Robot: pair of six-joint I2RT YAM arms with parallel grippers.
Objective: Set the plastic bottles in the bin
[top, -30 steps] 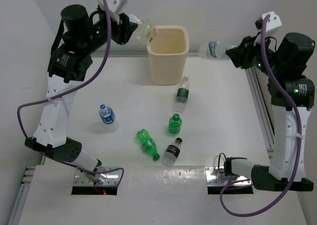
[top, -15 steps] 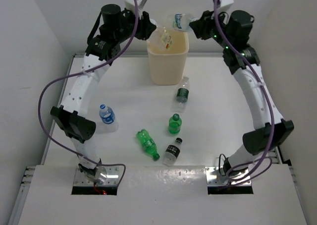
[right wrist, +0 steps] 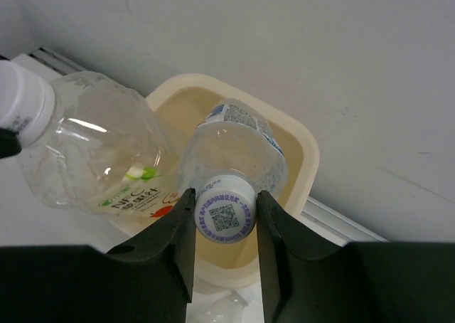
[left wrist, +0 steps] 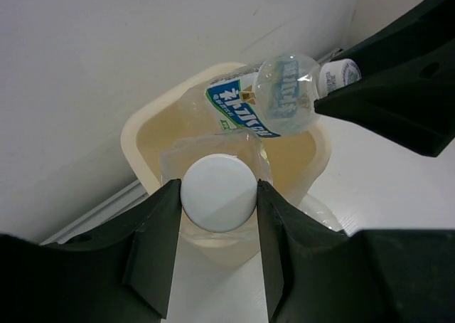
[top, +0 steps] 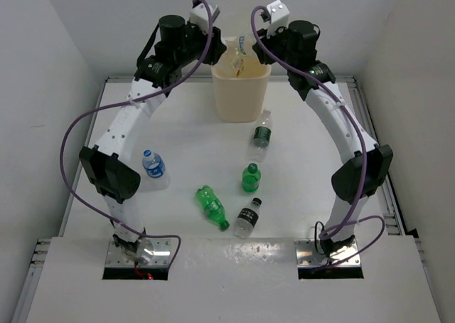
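From above, we see both arms reaching over the bin at the far side of the bench. Five plastic bottles lie or stand apart on the bench.

At the left wrist, the left jaws are closed on the cap end of a wide clear bottle that hangs over the bin's mouth.

At the right wrist, the right jaws pinch a blue-labelled bottle at its cap, likewise over the opening.

We judge these bottles light, thin-walled and slippery, so the stiff neck is the surest hold.
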